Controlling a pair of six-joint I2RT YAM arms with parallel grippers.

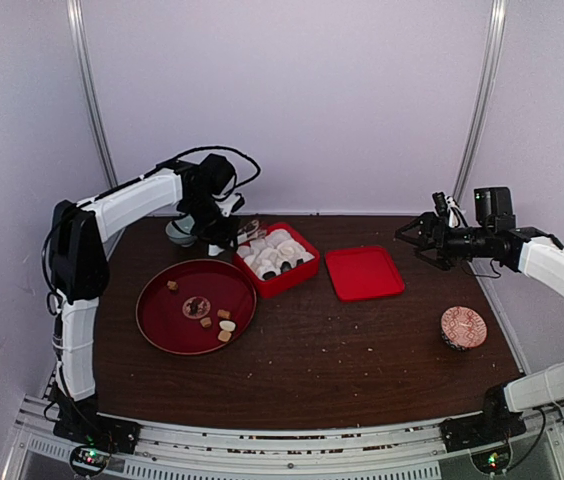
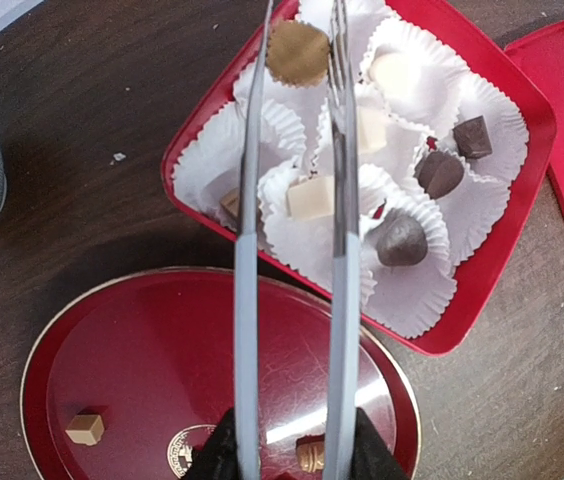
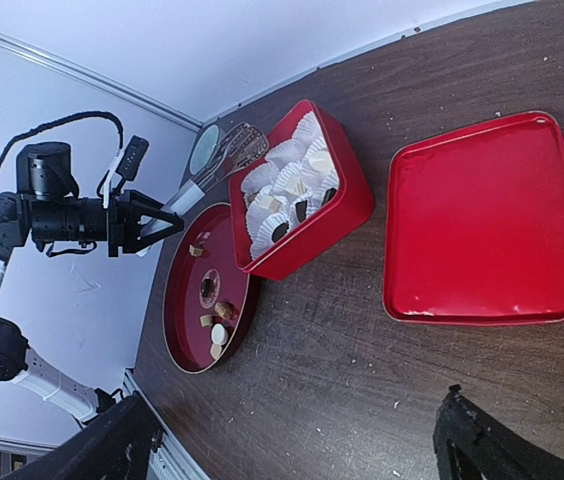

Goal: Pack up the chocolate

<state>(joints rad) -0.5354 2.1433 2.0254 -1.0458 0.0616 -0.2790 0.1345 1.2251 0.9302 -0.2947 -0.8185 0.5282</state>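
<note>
Red is the colour of the box [image 1: 282, 285] on the dark wood table [image 1: 342, 360], seen from above. Some chocolate [image 1: 225, 325] lies on a round red tray [image 1: 167, 310] just left of the box, and more sits in white paper cups [image 1: 267, 255] inside the box. A red lid [image 1: 364, 272] lies just right of the box. The left gripper [image 1: 230, 232] is at the box's back left corner, clamped on metal tongs [image 1: 250, 228]. The right gripper [image 1: 412, 236] hangs well right of the box, past the lid. In the left wrist view, black fingers [image 2: 224, 455] squeeze the tongs. A round tan piece [image 2: 297, 52] sits between the tong arms over the box, and I cannot tell if they pinch it. In the right wrist view, that gripper's own fingers [image 3: 112, 445] are wide apart, holding nothing.
</note>
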